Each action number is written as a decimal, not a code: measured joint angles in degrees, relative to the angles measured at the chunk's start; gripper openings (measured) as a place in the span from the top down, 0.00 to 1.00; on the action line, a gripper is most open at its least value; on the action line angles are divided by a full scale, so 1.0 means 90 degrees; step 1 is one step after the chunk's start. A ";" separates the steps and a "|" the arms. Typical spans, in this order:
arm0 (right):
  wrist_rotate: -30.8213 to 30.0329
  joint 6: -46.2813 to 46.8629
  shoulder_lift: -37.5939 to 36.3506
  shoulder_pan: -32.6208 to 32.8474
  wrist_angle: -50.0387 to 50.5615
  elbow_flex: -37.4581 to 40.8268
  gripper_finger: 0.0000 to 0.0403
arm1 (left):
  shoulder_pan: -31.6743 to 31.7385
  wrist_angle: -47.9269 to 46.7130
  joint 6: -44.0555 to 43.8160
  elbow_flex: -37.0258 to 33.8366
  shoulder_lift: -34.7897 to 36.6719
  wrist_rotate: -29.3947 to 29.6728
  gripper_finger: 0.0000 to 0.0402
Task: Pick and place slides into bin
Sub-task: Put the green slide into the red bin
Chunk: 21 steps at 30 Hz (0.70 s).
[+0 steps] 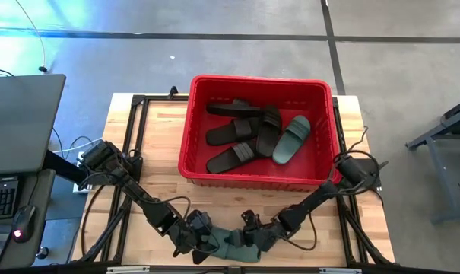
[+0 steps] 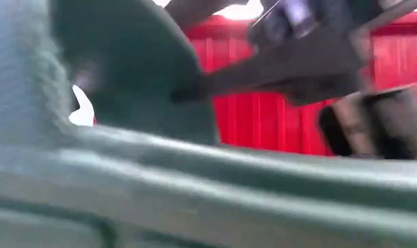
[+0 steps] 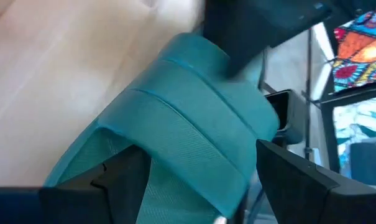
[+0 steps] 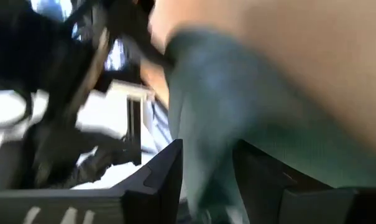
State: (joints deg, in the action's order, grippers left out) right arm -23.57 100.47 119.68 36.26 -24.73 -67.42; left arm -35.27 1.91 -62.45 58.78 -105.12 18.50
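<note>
Both arms converge at bottom centre of the high view on one sage-green slide at the table's near edge. Left gripper fingers spread wide, straddling its strap. Right gripper fingers parted around the slide; firm grip, cannot tell. Red bin upper centre holds four black slides and one green slide.

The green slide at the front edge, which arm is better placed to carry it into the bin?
Probably the left. The left hand has its fingers straddling the green slide's strap. The right hand is also at it, fingers apart around one end. The red bin lies closer to the right.
</note>
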 joint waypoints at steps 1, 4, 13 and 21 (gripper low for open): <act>-0.0009 -0.0024 0.0002 -0.0079 0.0034 0.0000 0.68 | 0.0000 0.0061 0.0029 0.0001 0.0000 -0.0022 0.33; -0.0138 -0.0049 0.0010 -0.0256 0.0025 0.0000 0.68 | 0.0000 0.0169 0.0144 0.0000 -0.0002 -0.0205 0.33; 0.0289 -0.0997 0.0012 -0.0611 -0.0520 0.0000 0.86 | -0.0005 0.0151 0.0328 0.0002 -0.0002 -0.1042 0.33; 0.0227 -0.1311 0.0012 -0.0417 -0.0271 -0.0002 0.97 | 0.0004 0.0179 0.0626 0.0002 0.0000 -0.1623 0.33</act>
State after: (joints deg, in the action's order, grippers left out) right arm -21.53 88.67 119.79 32.51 -27.17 -67.44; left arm -35.23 3.52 -56.82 58.81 -105.12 3.90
